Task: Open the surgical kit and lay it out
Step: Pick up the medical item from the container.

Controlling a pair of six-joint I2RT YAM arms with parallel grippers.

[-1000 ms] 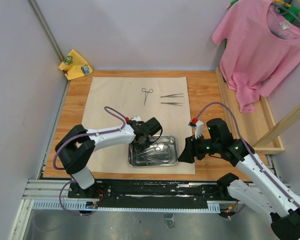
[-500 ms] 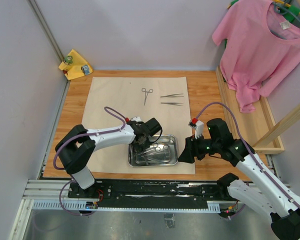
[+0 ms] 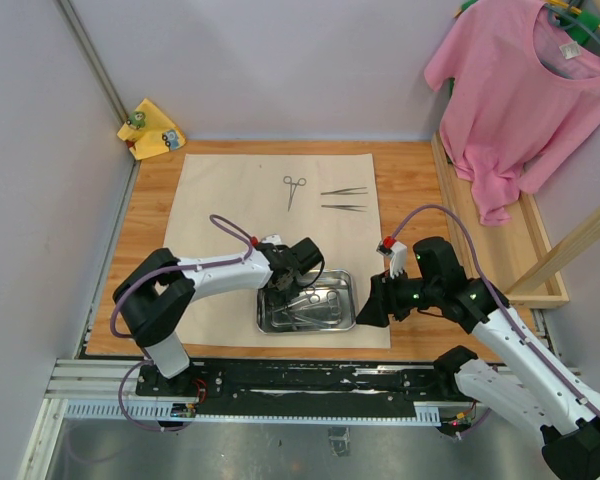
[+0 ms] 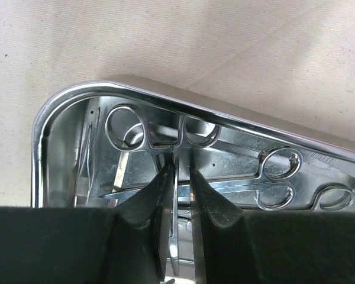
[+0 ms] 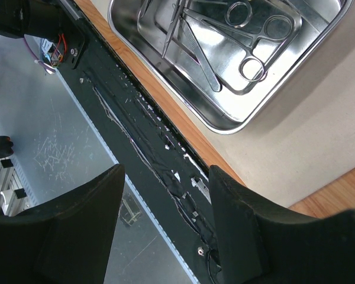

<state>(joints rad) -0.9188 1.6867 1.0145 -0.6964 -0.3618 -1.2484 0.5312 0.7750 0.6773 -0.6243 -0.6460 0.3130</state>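
Observation:
The beige cloth wrap lies spread flat on the table. One ring-handled forceps and two slim tweezers rest on its far part. The steel tray sits at its near edge with several forceps inside. My left gripper reaches down into the tray's left end. In the left wrist view its jaws stand narrowly open around the shank of a forceps, with a thin gap on the right side. My right gripper hovers open and empty just right of the tray.
A pink T-shirt hangs at the back right over a wooden frame. A small yellow cloth lies in the back left corner. The black base rail runs along the table's near edge under my right gripper.
The left gripper's jaws have widened a little around the forceps shank in the tray. The right arm has not moved.

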